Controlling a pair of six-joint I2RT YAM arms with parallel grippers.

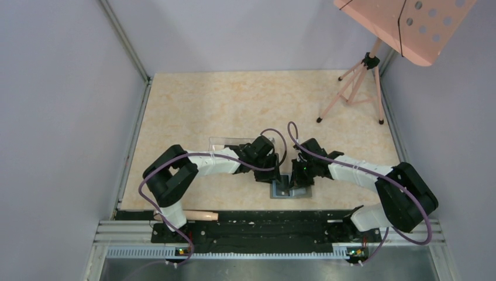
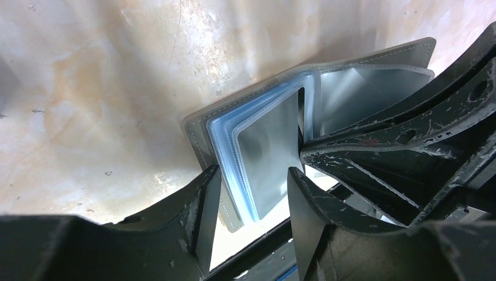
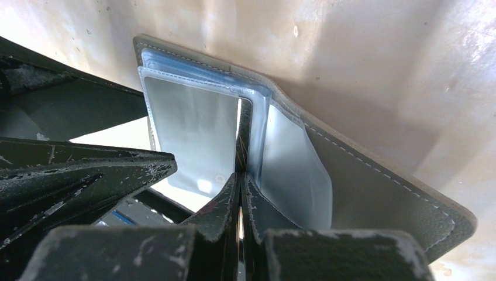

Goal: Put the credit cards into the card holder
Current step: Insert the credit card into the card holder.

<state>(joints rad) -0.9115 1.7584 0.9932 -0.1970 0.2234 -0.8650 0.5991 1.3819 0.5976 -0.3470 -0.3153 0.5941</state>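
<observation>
Now the card goes edge-first into the open holder.
Right gripper (image 3: 241,175) is pinched tight on a thin dark credit card (image 3: 242,134), its edge between the clear sleeves (image 3: 193,134) of the card holder (image 3: 374,193), which lies spread on the table (image 1: 234,105). Left gripper (image 2: 252,181) has its fingers apart, astride the holder's other leaf. Risk: the card may miss the slot and buckle a sleeve, or shove the holder if it isn't pinned.
</observation>
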